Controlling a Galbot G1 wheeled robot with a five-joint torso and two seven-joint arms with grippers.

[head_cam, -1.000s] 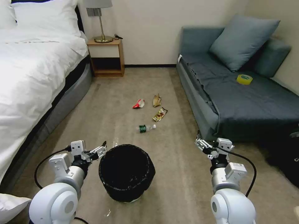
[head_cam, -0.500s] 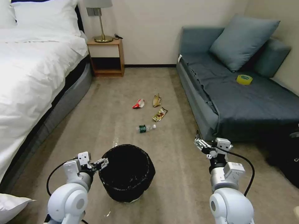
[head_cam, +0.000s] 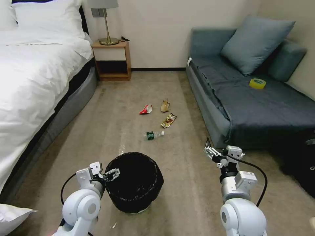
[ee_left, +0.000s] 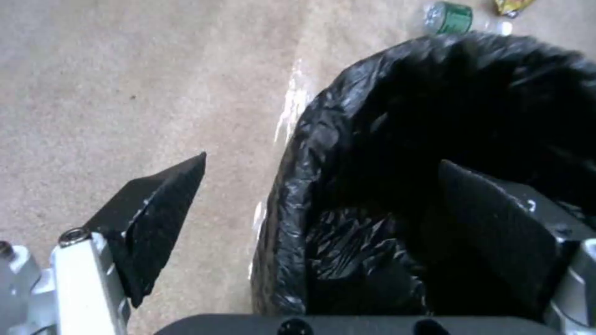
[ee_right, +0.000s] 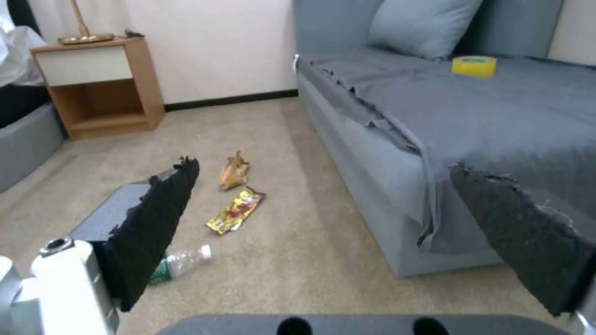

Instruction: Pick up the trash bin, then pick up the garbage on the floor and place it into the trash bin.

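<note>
Straddling the trash bin [head_cam: 134, 182] rim, lower centre: left gripper [head_cam: 113, 172] wide open, empty; bin likely light, liner slippery. Right gripper [head_cam: 210, 152] open, idle.

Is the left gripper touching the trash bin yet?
Cannot tell. In the left wrist view the open left gripper straddles the trash bin rim, but contact isn't plain.

left arm: bent low at the robot's left front, wrist turned inward | left gripper [head_cam: 113, 173]: fingers [ee_left: 155, 218] spread wide apart, holding nothing | right arm: raised upright at the right front | right gripper [head_cam: 210, 151]: fingers [ee_right: 155, 223] spread wide, nothing between them
</note>
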